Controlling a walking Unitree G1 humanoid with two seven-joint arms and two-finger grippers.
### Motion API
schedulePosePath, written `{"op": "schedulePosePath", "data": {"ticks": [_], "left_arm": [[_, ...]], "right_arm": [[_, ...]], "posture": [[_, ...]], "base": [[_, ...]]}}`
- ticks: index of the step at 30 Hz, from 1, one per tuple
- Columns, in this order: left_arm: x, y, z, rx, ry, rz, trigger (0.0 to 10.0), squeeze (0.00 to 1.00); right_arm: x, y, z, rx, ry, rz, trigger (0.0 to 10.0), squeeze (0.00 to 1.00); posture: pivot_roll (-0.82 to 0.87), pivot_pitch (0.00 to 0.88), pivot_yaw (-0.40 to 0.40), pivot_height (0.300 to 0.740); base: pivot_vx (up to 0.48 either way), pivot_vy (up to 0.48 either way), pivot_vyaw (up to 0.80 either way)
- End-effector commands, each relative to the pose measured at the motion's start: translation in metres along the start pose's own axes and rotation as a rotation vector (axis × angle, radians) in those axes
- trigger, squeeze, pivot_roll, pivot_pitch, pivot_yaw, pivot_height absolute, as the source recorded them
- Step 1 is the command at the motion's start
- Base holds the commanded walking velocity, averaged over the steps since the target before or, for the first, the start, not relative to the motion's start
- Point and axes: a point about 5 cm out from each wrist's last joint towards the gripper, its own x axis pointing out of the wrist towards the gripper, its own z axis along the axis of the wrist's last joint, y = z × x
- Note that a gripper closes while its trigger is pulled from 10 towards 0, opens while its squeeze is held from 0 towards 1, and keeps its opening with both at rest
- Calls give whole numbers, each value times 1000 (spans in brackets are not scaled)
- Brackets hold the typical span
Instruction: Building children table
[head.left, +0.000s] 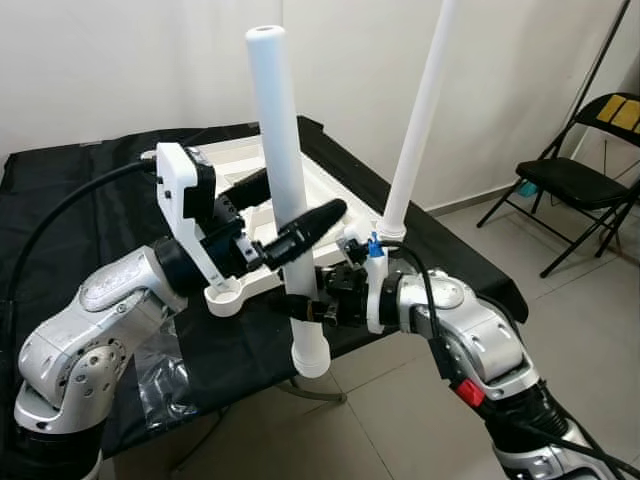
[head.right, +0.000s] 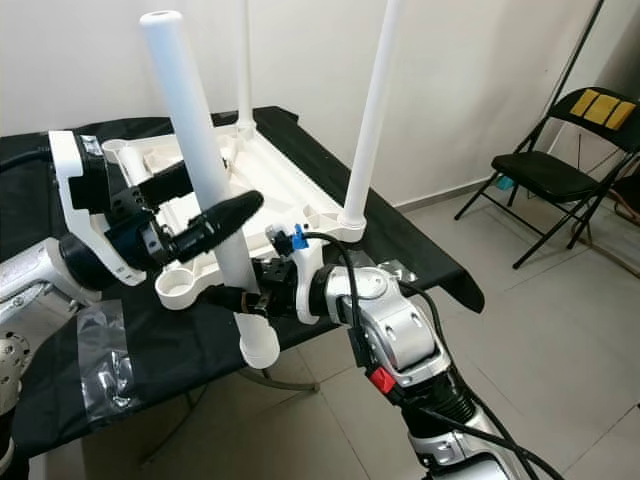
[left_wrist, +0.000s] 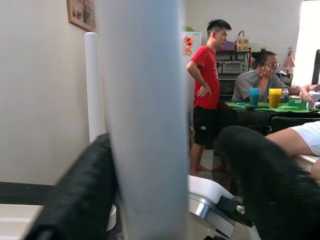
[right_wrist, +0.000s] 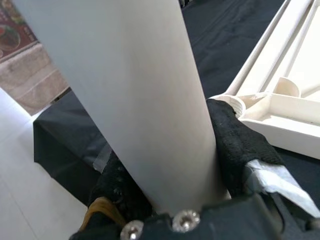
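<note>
A loose white table leg (head.left: 280, 130) stands nearly upright off the front edge of the table, its lower end hanging below the tabletop. My left gripper (head.left: 300, 192) is open around the leg at mid height, one black finger on each side (left_wrist: 75, 200). Lower down, my right gripper (head.left: 305, 308) is shut on the same leg, its pads (right_wrist: 235, 145) pressed against it. The white children's tabletop (head.left: 325, 185) lies upside down on the black cloth. Its open front corner socket (head.left: 225, 298) is just left of the held leg. An attached leg (head.left: 420, 120) rises at the right corner, and another attached leg (head.right: 245, 60) stands at the far side.
A black folding chair (head.left: 580, 185) stands on the tiled floor at the right. A clear plastic bag (head.left: 160, 370) hangs over the black cloth's front edge. In the left wrist view a person in a red shirt (left_wrist: 205, 80) stands and another person (left_wrist: 260, 75) sits at a table.
</note>
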Motion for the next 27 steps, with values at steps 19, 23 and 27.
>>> {"op": "schedulePosePath", "data": {"ticks": [19, 23, 27], "left_arm": [[11, 6, 23, 103, 39, -86, 0, 0], [17, 4, 28, 66, 26, -141, 0, 0], [22, 1, 31, 38, 26, -189, 0, 0]], "right_arm": [[-26, 5, 25, -160, -111, 206, 10000, 1000], [-32, 0, 15, -294, 13, 228, 10000, 1000], [-32, -2, 5, -409, 121, 241, 10000, 1000]], "posture": [[4, 0, -69, 740], [5, 0, -65, 740], [6, 0, -66, 740]], "base": [[0, 0, 0], [0, 0, 0], [0, 0, 0]]}}
